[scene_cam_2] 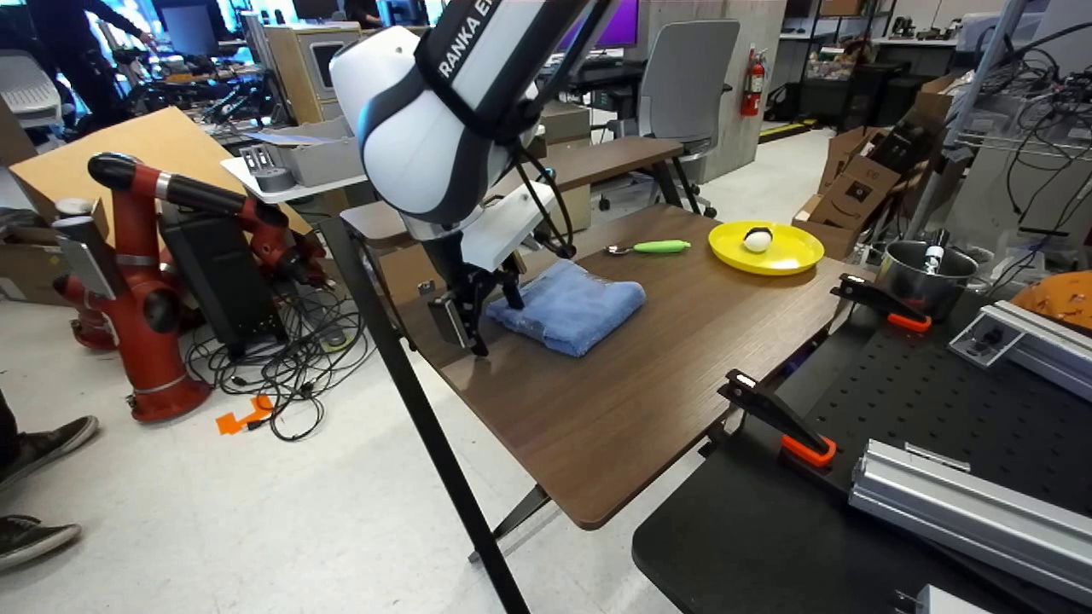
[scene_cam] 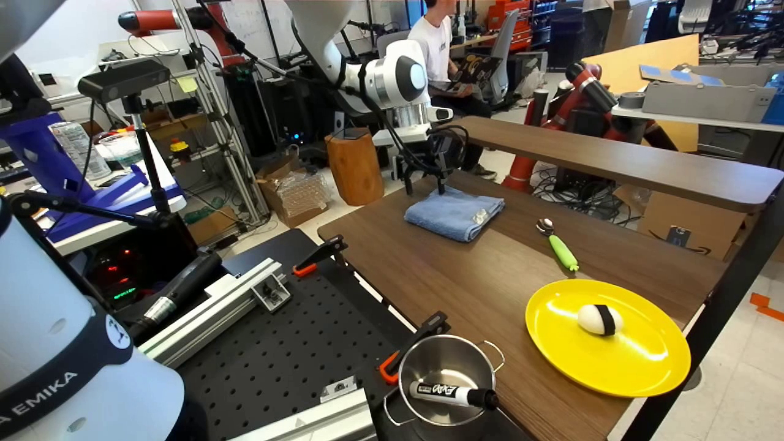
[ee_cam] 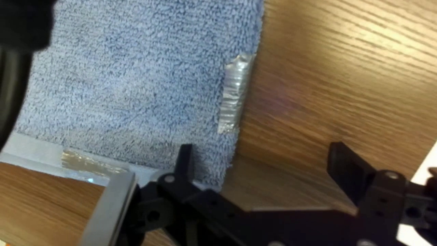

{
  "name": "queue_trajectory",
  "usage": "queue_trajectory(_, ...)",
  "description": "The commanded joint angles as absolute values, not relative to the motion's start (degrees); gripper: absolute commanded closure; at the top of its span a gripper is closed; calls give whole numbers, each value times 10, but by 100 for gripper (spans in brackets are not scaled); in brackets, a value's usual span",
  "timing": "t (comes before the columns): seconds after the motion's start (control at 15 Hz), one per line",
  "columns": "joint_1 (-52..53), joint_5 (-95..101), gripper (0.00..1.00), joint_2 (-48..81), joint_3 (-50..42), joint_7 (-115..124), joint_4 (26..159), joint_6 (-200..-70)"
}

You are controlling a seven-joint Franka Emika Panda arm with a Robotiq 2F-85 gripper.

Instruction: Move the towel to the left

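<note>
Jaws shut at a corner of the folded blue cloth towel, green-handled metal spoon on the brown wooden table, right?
Not quite: the jaws are open. The wrist view shows the fingers wide apart, one over the folded blue cloth towel, one over the brown wooden table. The corner is right, and the green-handled metal spoon does lie on the table.

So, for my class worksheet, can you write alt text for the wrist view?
A folded blue terry towel with a silvery tape-like strip at one edge lies on a brown wood-grain table. At the bottom, a black two-fingered gripper stands open, one finger at the towel's corner, the other over the table.
</note>
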State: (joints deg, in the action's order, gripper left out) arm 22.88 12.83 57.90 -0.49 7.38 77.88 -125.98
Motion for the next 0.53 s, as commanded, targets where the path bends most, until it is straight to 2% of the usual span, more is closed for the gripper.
queue_trajectory(0.0,226,142,0,585,7,48,753,-1244)
queue_trajectory(0.47,207,135,0,512,23,13,815,-1283)
